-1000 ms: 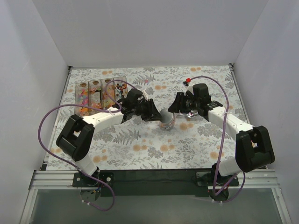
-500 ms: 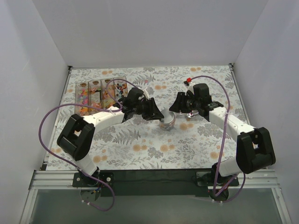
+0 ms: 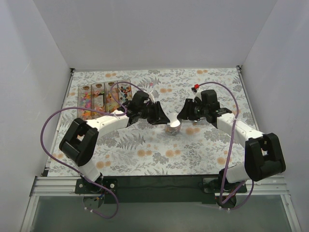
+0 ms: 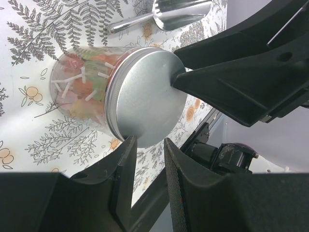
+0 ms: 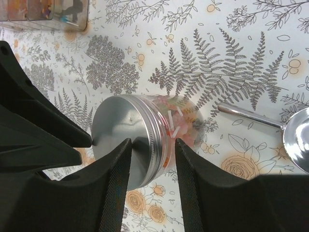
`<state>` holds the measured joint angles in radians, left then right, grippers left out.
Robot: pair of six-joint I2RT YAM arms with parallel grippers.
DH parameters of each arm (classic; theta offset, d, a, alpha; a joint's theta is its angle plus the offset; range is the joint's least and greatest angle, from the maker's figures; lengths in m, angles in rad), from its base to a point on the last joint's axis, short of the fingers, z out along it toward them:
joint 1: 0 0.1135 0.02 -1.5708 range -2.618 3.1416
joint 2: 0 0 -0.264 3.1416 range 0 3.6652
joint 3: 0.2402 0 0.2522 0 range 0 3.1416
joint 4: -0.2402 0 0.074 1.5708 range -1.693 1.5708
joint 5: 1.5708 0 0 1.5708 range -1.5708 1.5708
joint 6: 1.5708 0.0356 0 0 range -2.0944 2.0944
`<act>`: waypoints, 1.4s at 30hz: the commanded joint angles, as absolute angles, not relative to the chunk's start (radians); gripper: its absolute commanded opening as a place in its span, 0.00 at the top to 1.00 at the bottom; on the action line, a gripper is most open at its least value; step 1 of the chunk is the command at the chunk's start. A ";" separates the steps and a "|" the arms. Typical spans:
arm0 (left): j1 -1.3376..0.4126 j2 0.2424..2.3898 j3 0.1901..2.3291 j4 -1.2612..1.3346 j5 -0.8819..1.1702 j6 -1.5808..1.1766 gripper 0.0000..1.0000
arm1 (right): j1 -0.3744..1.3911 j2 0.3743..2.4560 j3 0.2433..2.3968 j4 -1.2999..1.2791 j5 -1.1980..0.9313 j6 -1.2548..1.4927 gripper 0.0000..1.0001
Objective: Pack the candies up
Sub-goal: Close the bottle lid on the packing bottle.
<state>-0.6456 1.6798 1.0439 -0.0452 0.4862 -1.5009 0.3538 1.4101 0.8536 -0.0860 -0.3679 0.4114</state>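
Jar [image 5: 181,116] upright on tablecloth [image 5: 251,63], metal lid [image 4: 145,92] on. Candies [image 4: 84,82] inside jar, mixed orange, pink and green with white stick ends, seen through clear wall. More candies in compartment tray [image 3: 91,88], well left of jar. Scoop [image 4: 178,14] lying on cloth just beside jar.

Left gripper [image 4: 150,145]: jaws narrowly parted, cloth visible in gap, tips at lid edge, nothing clamped.

Right gripper [image 5: 153,145]: jaws apart, straddling lid rim from above, opposite side of jar; contact unclear.
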 commanded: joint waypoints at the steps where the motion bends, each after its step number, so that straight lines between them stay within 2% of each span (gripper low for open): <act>1: -0.650 1.681 1.083 -0.045 0.494 -1.500 0.72 | 0.341 1.384 0.838 -0.083 -0.364 0.391 0.53; 9: -0.650 1.643 1.091 -0.055 0.462 -1.493 0.72 | 0.333 1.400 0.827 -0.078 -0.383 0.388 0.54; 14: -0.650 1.617 1.091 -0.106 0.417 -1.447 0.68 | 0.322 1.402 0.805 -0.058 -0.409 0.390 0.54; 20: -0.650 1.608 1.065 -0.130 0.382 -1.413 0.66 | 0.281 1.401 0.732 0.056 -0.495 0.432 0.55; 27: -0.650 1.624 1.074 -0.133 0.385 -1.410 0.66 | 0.249 1.407 0.661 0.149 -0.555 0.479 0.64; 42: -0.652 1.686 1.112 -0.124 0.408 -1.433 0.65 | 0.206 1.494 0.539 0.350 -0.673 0.561 0.59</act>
<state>-0.6456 1.6752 1.0737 -0.1272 0.4072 -1.4326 0.2096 1.4422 0.6003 0.3840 -0.6907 0.5701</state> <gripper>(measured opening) 0.347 0.407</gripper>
